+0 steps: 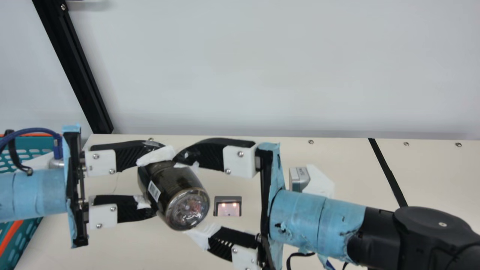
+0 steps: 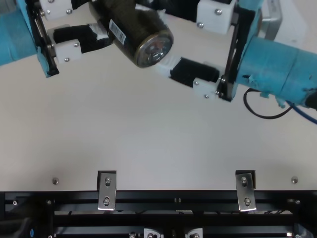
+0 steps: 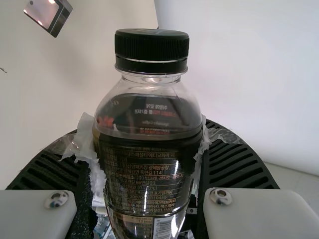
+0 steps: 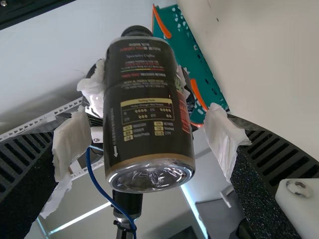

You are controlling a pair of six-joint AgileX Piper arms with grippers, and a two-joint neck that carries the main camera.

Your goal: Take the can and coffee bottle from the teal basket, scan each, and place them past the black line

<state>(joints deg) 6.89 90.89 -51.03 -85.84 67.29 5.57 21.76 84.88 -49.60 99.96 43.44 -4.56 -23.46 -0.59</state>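
Observation:
My left gripper point(image 1: 155, 181) is shut on the dark coffee bottle point(image 1: 170, 187), which hangs tilted, its clear base toward the camera and a barcode label on its side. Around the base end, my right gripper point(image 1: 190, 195) stands open, one finger above and one below. The left wrist view has the black-capped bottle point(image 3: 149, 169) between the pads of my left gripper point(image 3: 149, 144). In the right wrist view a gap shows on each side of the bottle point(image 4: 147, 114) inside my right gripper point(image 4: 144, 149). The scanner point(image 1: 227, 210) has a lit window. The black line point(image 1: 388, 172) crosses the table.
At the far left the teal basket point(image 1: 28, 144) stands partly behind my left arm. A black frame post point(image 1: 75, 71) rises at the table's back left corner, with a pale wall behind. Metal brackets point(image 2: 107, 191) sit on the front edge.

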